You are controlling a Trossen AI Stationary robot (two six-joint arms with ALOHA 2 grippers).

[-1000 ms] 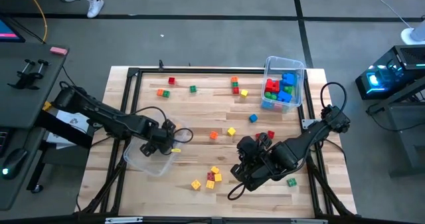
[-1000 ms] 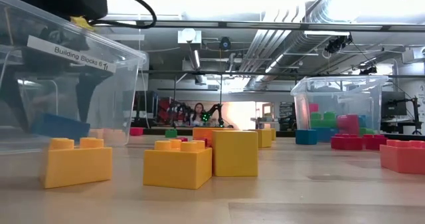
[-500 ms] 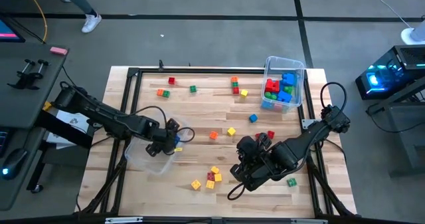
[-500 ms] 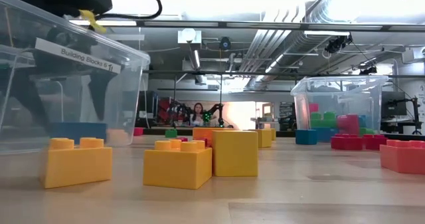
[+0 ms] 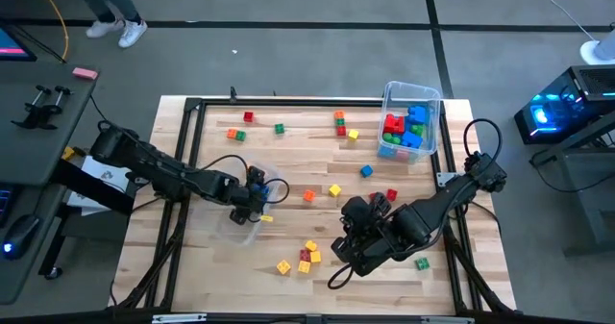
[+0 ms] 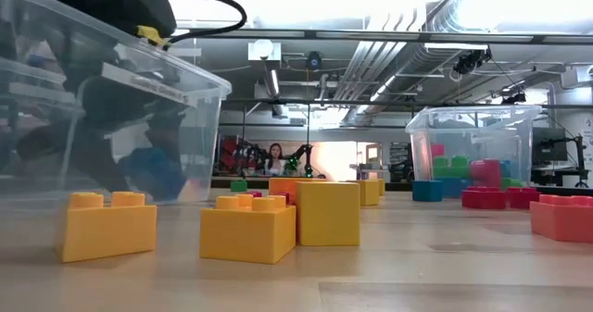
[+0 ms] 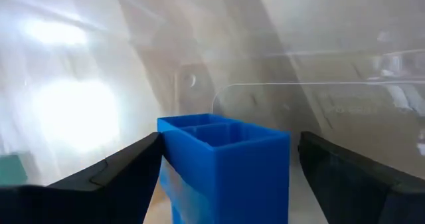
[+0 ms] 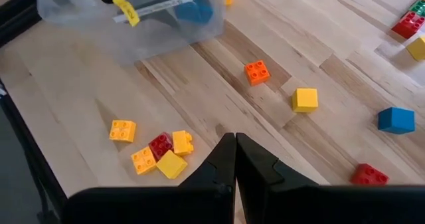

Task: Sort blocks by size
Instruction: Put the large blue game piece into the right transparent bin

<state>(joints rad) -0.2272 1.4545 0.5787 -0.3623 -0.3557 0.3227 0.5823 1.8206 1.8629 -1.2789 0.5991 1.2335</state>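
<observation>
Small coloured blocks lie scattered on the wooden table (image 5: 288, 170). A yellow and red cluster (image 5: 306, 255) sits near the front. A clear bin (image 6: 111, 118) rests tilted at centre left. My left gripper (image 5: 256, 195) reaches down into it, open. A blue block (image 7: 226, 164), seen through the bin wall in the low view (image 6: 153, 173), stands tipped between its fingers with the hollow underside showing. My right gripper (image 8: 234, 159) hangs shut over the near right of the table, touching nothing. My left gripper comes down at a slant into the bin. One finger (image 7: 133, 161) lies against a side of the blue block (image 7: 166, 151). The other finger (image 7: 332, 164) stands a narrow gap off the opposite side. Whether the gripper touches the bin wall, I cannot tell.
A second clear bin (image 5: 411, 122) at the far right holds red, blue and green blocks. Loose blocks lie near the far edge (image 5: 248, 116) and at mid-table (image 5: 333, 189). A red block (image 8: 369, 175) and a blue one (image 8: 397, 119) lie close to my right arm.
My left gripper has sunk deeper into the bin, gone toward the table's right edge and tipped further down. The blue block has gone with it and turned from lying flat to tipped up. The bin's rim has shifted toward the right.
</observation>
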